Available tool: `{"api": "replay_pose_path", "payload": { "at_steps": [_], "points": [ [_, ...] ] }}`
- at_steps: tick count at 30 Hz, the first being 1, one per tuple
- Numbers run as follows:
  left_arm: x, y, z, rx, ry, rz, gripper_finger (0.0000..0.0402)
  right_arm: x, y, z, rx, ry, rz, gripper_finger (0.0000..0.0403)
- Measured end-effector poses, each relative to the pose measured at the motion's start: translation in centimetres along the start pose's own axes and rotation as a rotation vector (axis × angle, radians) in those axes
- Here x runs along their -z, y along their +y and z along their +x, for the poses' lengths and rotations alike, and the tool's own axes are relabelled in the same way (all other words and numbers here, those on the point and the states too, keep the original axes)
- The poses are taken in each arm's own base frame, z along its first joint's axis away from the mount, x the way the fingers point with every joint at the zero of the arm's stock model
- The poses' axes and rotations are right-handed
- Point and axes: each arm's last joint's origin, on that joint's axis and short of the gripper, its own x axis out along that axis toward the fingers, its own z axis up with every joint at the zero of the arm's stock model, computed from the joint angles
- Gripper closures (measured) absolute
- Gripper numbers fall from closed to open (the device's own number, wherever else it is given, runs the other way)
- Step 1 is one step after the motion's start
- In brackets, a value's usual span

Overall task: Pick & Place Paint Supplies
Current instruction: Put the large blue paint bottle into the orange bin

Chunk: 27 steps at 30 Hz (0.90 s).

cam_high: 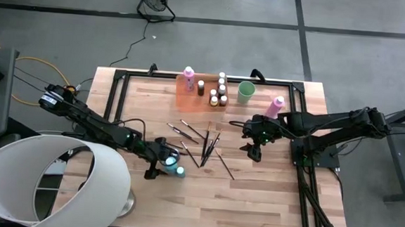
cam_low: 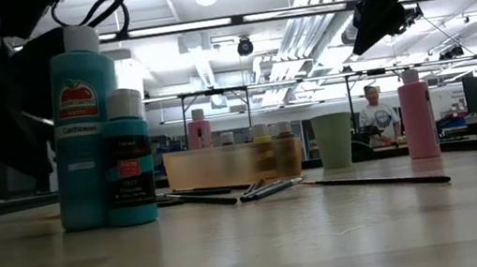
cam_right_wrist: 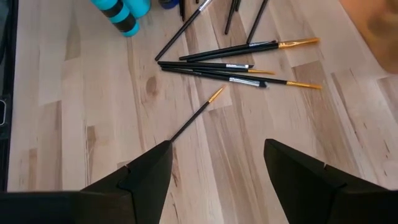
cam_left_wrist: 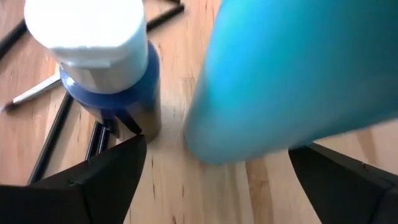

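Note:
A tall teal paint bottle [cam_low: 81, 128] with a white cap stands upright on the wooden table, and a shorter teal bottle [cam_low: 129, 159] with a dark label stands right beside it. My left gripper [cam_left_wrist: 217, 146] is open, low over the table. Its fingers stand on either side of the tall teal bottle [cam_left_wrist: 286, 74], and the shorter bottle [cam_left_wrist: 106, 62] is just outside one finger. Several dark-handled paintbrushes [cam_high: 202, 145] lie scattered mid-table. My right gripper [cam_right_wrist: 217, 174] hangs open above the table right of the paintbrushes [cam_right_wrist: 236, 62], with nothing between its fingers.
An orange tray [cam_high: 189, 97] at the far middle holds a pink bottle [cam_high: 188, 76] and several small bottles [cam_high: 218, 93]. A green cup [cam_high: 246, 91] and another pink bottle [cam_high: 277, 105] stand to its right. A white lampshade [cam_high: 50, 178] covers the near left corner.

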Motion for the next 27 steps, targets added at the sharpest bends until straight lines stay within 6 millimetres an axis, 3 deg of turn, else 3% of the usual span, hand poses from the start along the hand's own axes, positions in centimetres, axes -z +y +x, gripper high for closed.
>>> {"api": "replay_pose_path", "payload": {
  "at_steps": [7,18,27],
  "points": [
    [-1.2,-0.3,-0.1,0.031,-0.123,0.000,0.0007,0.0,-0.1,0.0,0.024,-0.008,0.004,0.0156],
    [-0.9,-0.2,-0.1,-0.001,-0.098,0.037,0.0011,0.0,-0.1,0.0,0.024,-0.009,0.019,0.0156],
    [-0.9,-0.2,-0.1,-0.007,-0.102,0.012,0.0095,-0.1,-0.1,0.0,0.048,-0.019,0.038,0.0156]
  ]
}}
